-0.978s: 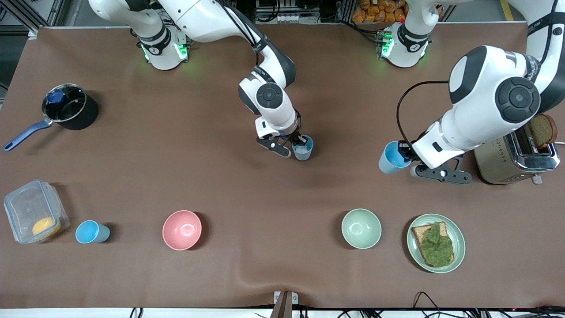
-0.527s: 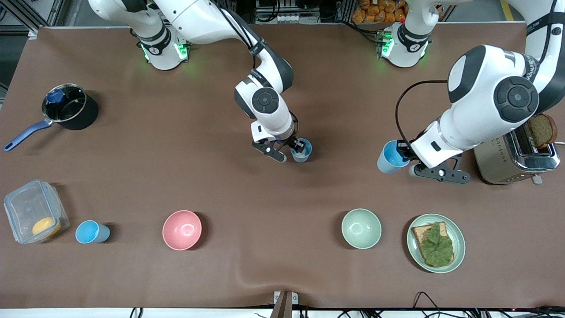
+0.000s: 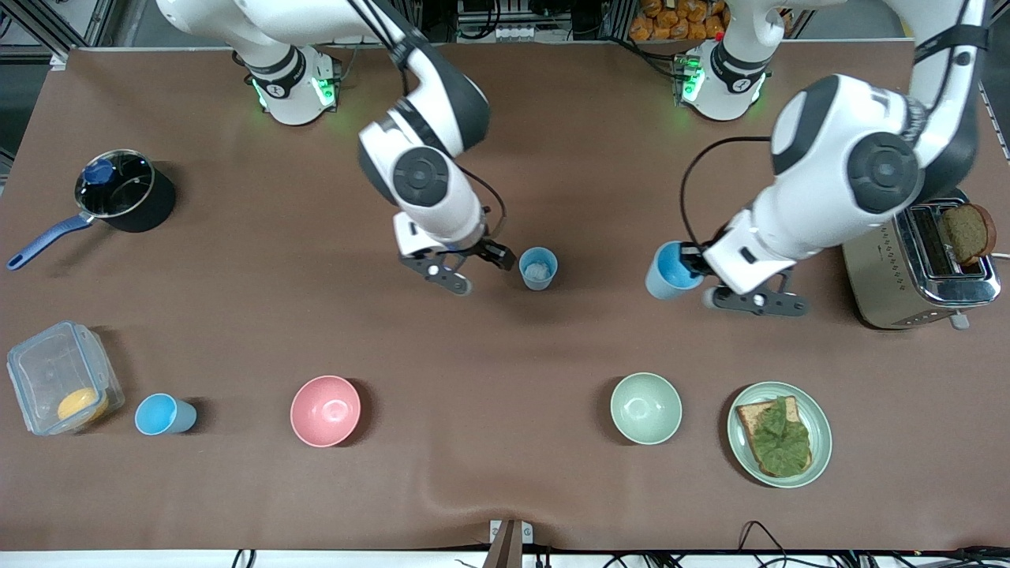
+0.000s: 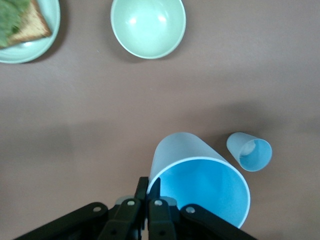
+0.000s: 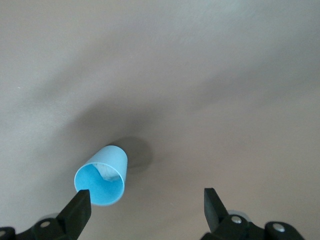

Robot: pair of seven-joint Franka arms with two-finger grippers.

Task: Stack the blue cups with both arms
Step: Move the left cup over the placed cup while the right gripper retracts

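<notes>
Three blue cups showed from the front: the paler cup [image 3: 538, 267] stood on the table [image 3: 237, 315], my right end effector [image 3: 480, 270] open beside it. My left end effector [image 4: 153, 199] gripped the brighter cup [image 4: 200, 180] near the paler cup. The right wrist view showed my spread fingers [image 5: 80, 210].

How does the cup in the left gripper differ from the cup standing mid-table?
The held cup is gripped at its rim by the left gripper, tilted in the air, brighter blue inside. The mid-table cup stands upright, free, whitish inside; the right gripper is open beside it. Both are handleless tapered tumblers.
</notes>
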